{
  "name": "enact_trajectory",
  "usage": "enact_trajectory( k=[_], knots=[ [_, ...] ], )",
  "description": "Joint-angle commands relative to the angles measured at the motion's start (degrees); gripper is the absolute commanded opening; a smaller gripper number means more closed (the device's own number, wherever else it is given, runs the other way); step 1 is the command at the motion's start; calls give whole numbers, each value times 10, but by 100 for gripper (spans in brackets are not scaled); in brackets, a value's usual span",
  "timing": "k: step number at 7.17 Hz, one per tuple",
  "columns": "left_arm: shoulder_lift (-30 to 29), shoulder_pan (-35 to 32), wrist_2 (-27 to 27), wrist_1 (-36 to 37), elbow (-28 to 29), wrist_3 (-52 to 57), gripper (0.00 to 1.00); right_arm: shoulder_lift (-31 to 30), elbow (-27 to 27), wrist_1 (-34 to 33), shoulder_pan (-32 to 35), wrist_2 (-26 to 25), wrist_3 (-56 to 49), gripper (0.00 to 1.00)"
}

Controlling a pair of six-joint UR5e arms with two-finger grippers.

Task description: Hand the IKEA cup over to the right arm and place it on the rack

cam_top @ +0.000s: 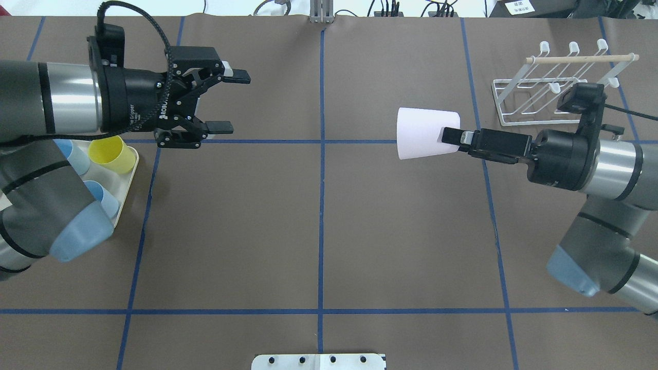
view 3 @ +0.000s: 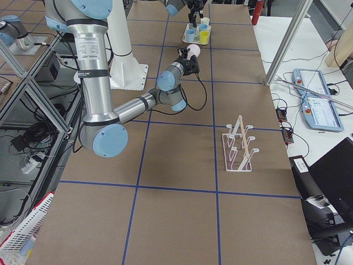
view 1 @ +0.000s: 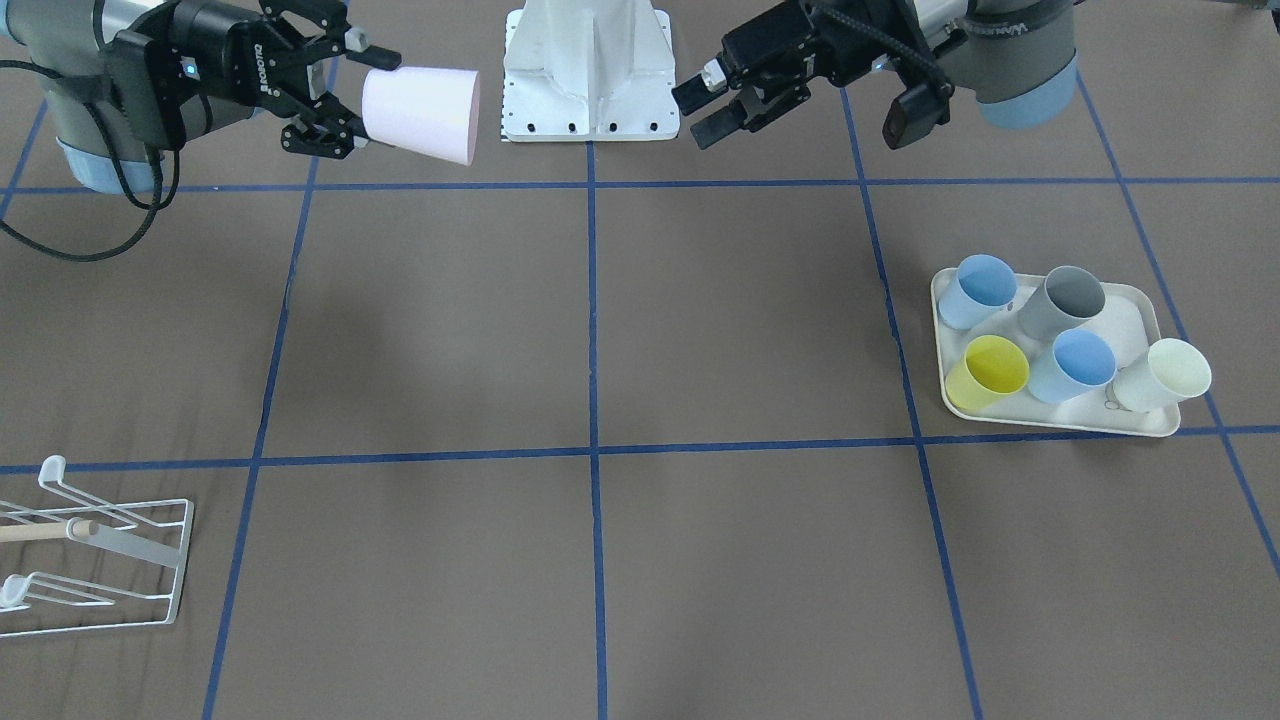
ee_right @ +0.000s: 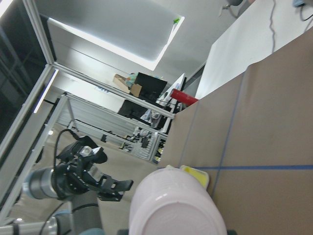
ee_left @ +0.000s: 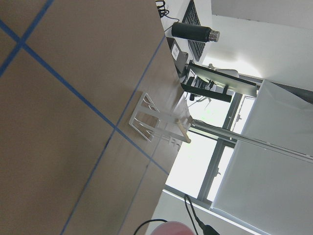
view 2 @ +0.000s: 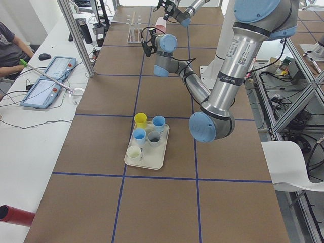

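Two sets of fingers face each other well apart above the desk (view 1: 700,330) in the front-facing view. The right fingers (view 1: 332,137) clamp the narrow end of a pale pink cup (view 1: 425,112), held on its side in the air. Its wide end points toward the left fingers (view 1: 715,125), which are spread wide and hold nothing. From overhead, the cup (cam_top: 424,132) juts out ahead of the right fingers (cam_top: 451,135). The white wire rack (cam_top: 545,95) stands on the desk near them, back toward their wrist and on the far side. The left fingers (cam_top: 226,127) gape beside a cream tray (cam_top: 126,187) of cups. From the right end, the rack (view 3: 238,146) stands upright, apart from the held cup (view 3: 193,51). The right wrist view shows the cup's base (ee_right: 173,210) close up, with the spread left fingers (ee_right: 115,185) beyond it. The left wrist view shows the rack (ee_left: 151,120) far ahead.
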Motion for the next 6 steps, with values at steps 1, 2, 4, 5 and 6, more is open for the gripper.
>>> enact_trajectory(
  k=[1, 2, 4, 5, 6],
  knots=[
    [34, -55, -40, 125, 5, 186, 100, -8, 2, -190, 171, 182, -115, 8],
    [35, -66, -40, 194, 2, 271, 100, -9, 4, -285, 250, 264, -233, 5],
    [35, -89, -40, 296, -1, 381, 100, -20, 6, -416, 301, 295, -332, 4],
    [47, -92, -37, 305, -2, 402, 100, -25, 10, -507, 307, 293, -399, 3],
    [47, -92, -36, 305, -1, 402, 100, -21, 25, -609, 315, 287, -476, 0]
  ],
)
